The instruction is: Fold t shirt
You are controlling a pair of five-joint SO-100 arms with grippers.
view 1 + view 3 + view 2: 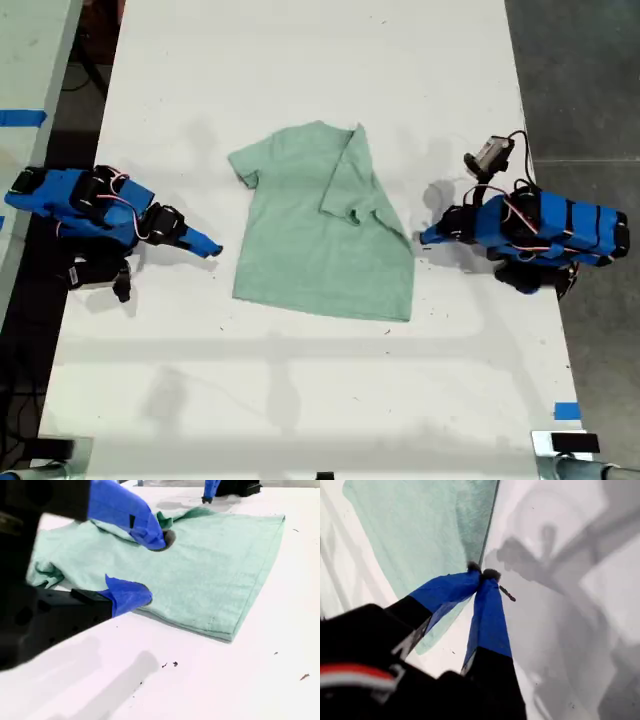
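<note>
Exterior view: shirt (320, 235) lies flat on table (300, 400), between the two grippers; the side nearest my first gripper (425, 238) is already turned in over the body, its sleeve lying on top, while the side facing my second gripper (212, 250) lies unfolded. Step in hand, by judgement: one side fold made, the opposite side fold due. First gripper (482, 574): jaws pressed together, tips meeting, nothing between them; the shirt (420, 530) edge runs just ahead of the tips, and whether they touch it cannot be told. Second gripper (150, 570): jaws parted wide and empty; the shirt (210, 565) begins just beyond the lower tip, its rumpled sleeve off to one side of the jaws, and the first gripper's tip shows across the cloth. Next move likely calls for the open jaws to advance, pinch the unfolded edge without bunching it, and carry it over towards the middle.
</note>
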